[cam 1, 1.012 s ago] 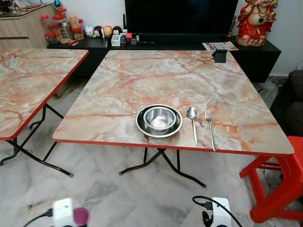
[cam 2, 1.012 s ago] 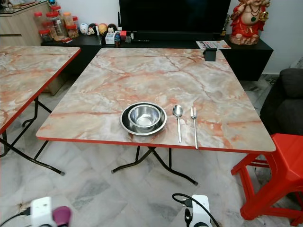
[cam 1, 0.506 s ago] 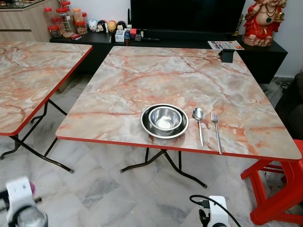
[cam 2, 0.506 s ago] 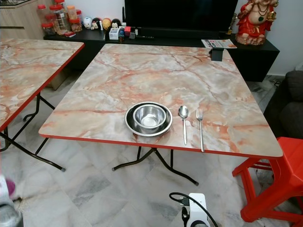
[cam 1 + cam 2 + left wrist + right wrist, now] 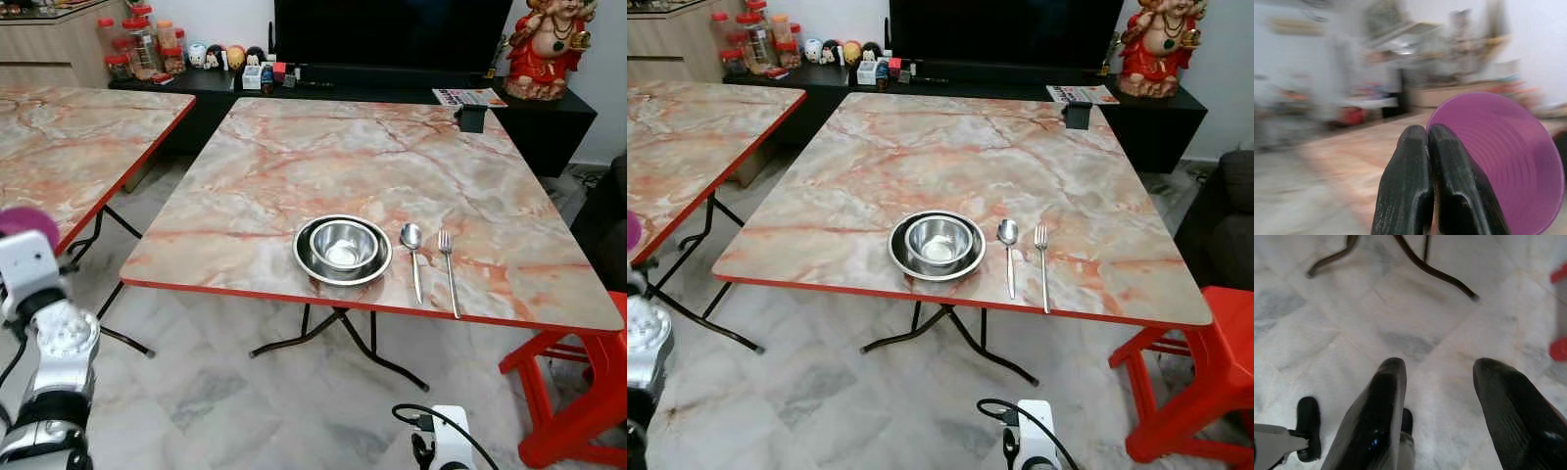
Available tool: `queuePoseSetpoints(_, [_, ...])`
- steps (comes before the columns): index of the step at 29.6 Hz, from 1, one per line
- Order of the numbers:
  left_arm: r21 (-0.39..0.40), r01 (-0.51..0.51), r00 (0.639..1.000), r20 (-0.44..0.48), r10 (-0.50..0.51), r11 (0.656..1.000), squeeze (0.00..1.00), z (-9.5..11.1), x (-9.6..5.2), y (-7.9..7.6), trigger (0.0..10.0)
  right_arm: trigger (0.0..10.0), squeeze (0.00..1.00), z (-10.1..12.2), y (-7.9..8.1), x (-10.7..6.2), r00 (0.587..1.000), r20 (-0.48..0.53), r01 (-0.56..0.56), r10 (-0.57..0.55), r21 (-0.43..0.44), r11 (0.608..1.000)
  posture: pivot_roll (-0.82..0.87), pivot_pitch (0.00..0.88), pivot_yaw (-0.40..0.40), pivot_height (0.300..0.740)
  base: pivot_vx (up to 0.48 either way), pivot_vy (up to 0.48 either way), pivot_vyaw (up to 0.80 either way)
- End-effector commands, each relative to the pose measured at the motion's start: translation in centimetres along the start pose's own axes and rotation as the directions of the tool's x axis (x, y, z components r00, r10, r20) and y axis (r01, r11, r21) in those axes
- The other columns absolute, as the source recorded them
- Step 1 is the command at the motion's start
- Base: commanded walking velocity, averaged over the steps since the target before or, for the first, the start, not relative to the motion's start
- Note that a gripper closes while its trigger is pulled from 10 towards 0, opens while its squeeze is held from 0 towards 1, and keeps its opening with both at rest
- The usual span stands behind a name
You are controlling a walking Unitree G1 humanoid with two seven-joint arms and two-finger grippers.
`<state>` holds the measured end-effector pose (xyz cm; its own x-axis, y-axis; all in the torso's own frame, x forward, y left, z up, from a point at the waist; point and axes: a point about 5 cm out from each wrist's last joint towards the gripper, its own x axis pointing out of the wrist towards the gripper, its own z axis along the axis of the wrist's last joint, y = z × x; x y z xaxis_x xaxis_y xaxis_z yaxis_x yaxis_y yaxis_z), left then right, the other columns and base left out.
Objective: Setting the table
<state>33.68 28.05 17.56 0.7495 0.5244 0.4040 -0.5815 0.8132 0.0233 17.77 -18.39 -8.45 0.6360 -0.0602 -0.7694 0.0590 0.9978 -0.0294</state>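
- The place setting on the table [image 5: 294, 157] is partly laid: a steel bowl [image 5: 343, 244] sits inside a steel plate [image 5: 306, 262] near the front edge, with a spoon [image 5: 412, 255] just beside the plate and a fork [image 5: 449, 269] just beside the spoon.
- The left gripper [image 5: 1429, 147] is clenched on the rim of a purple cup [image 5: 1508, 161], one finger inside the wall and one outside; the wrist view is blurred.
- In the head view the cup's purple edge [image 5: 24, 221] shows at the robot's left, well apart from the setting and off the table.
- The right gripper [image 5: 1437, 396] hangs idle over the floor, fingers spread and grasping nothing.
- The step in hand looks like carrying the cup to the table.
- The next move calls for reaching over the front edge and setting the cup upright near the cutlery, without knocking the fork or spoon.
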Motion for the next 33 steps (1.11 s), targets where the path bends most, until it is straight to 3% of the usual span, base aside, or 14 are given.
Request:
queuePoseSetpoints(1, [-0.157, 0.186, 0.981, -0.026, -0.193, 0.970, 0.00, 0.7, -0.1, -2.9, 10.0, 10.0, 0.00, 0.3, 0.3, 0.1, 1.000, 0.015, -0.004, 0.004, 0.021, 1.000, -0.02, 0.000, 0.003, 0.740, 0.000, 0.000, 0.00])
queuePoseSetpoints(5, [-0.322, 0.306, 0.932, -0.089, -0.350, 0.896, 0.00, -0.3, -1.6, -4.7, 10.0, 10.0, 0.00, 0.4, 0.3, 0.1, 1.000, 0.019, 0.005, -0.005, 0.032, 0.999, -0.03, 0.000, 0.010, 0.740, 0.000, 0.000, 0.00])
queuePoseSetpoints(7, [-0.422, 0.346, 0.889, -0.138, -0.436, 0.838, 0.00, -1.1, -2.6, -5.6, 10.0, 10.0, 0.00, 0.3, 0.1, 0.1, 1.000, 0.017, 0.011, -0.011, 0.031, 0.999, -0.03, 0.000, 0.007, 0.740, 0.000, 0.000, 0.00])
queuePoseSetpoints(8, [-0.455, 0.363, 0.871, -0.145, -0.470, 0.813, 0.00, -1.2, -3.0, -6.0, 10.0, 10.0, 0.00, 0.2, 0.0, 0.0, 1.000, 0.014, 0.012, -0.013, 0.028, 1.000, -0.03, 0.000, 0.007, 0.740, 0.000, 0.000, 0.00])
queuePoseSetpoints(10, [-0.468, 0.383, 0.855, -0.146, -0.497, 0.796, 0.00, -1.3, -3.2, -6.3, 10.0, 10.0, 0.00, 0.2, 0.0, 0.0, 1.000, 0.012, 0.014, -0.014, 0.027, 1.000, -0.03, 0.000, 0.005, 0.740, 0.000, 0.000, 0.00])
queuePoseSetpoints(15, [-0.462, 0.391, 0.834, -0.188, -0.518, 0.796, 0.00, -1.7, -3.7, -7.1, 10.0, 10.0, 0.00, 0.1, 0.1, 0.0, 1.000, 0.008, 0.012, -0.012, 0.023, 1.000, -0.03, 0.000, 0.007, 0.740, 0.000, 0.000, 0.00])
queuePoseSetpoints(17, [-0.496, 0.415, 0.810, -0.181, -0.558, 0.763, 0.00, -1.5, -4.2, -7.8, 10.0, 10.0, 0.00, 0.2, 0.0, 0.0, 1.000, 0.018, 0.024, -0.025, 0.025, 0.999, -0.03, 0.000, 0.008, 0.740, 0.000, 0.000, 0.00])
queuePoseSetpoints(24, [-0.517, 0.476, 0.752, -0.180, -0.634, 0.711, 0.00, -1.2, -4.8, -9.5, 10.0, 10.0, 0.00, 0.2, -0.1, 0.0, 0.999, 0.011, 0.039, -0.040, 0.038, 0.999, -0.04, 0.000, 0.023, 0.740, 0.167, 0.000, 0.00])
queuePoseSetpoints(33, [-0.529, 0.477, 0.749, -0.173, -0.639, 0.702, 0.00, -0.7, -4.3, -9.7, 10.0, 10.0, 0.00, 0.1, -0.5, 0.0, 0.999, 0.011, 0.053, -0.053, 0.042, 0.998, -0.05, 0.000, 0.027, 0.740, 0.345, 0.000, -0.16])
